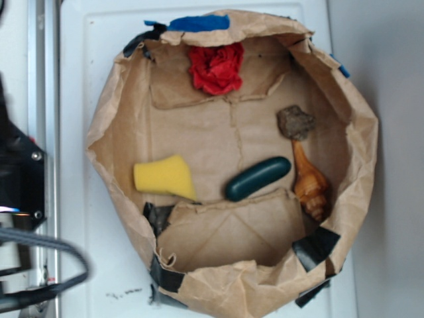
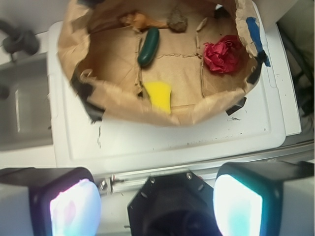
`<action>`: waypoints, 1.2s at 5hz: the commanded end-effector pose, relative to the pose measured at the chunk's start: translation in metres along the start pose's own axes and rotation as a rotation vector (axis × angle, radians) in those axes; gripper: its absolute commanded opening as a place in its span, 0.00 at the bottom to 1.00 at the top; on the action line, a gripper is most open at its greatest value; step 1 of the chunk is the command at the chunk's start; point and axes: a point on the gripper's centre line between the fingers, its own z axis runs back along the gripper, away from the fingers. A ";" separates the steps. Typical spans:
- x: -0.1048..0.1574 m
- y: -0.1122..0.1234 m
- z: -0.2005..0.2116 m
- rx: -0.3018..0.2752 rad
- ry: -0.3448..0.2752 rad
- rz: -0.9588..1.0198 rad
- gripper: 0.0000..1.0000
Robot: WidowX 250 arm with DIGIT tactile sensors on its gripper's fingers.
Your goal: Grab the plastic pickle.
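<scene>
Both gripper (image 2: pixel 157 199) fingers spread wide, empty, far from plastic pickle (image 2: pixel 148 46).

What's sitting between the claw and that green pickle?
In the wrist view, the open claw hangs outside the paper bag. Between it and the plastic pickle lie bare white tabletop, the bag's near wall, and the yellow sponge.

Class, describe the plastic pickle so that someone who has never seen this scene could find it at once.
Look inside the open brown paper bag on the white surface. On its floor, the pickle lies between the yellow sponge and the orange-brown seashell. It is the only smooth, dark green, capsule-shaped thing there.
</scene>
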 end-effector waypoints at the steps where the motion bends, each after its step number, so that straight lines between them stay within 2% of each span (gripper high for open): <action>1: 0.047 -0.010 -0.006 -0.024 -0.032 0.064 1.00; 2: 0.066 -0.002 -0.019 -0.054 -0.059 0.226 1.00; 3: 0.076 0.005 -0.028 -0.099 -0.129 0.323 1.00; 4: 0.078 0.003 -0.015 -0.157 -0.173 0.288 1.00; 6: 0.078 0.003 -0.015 -0.157 -0.173 0.288 1.00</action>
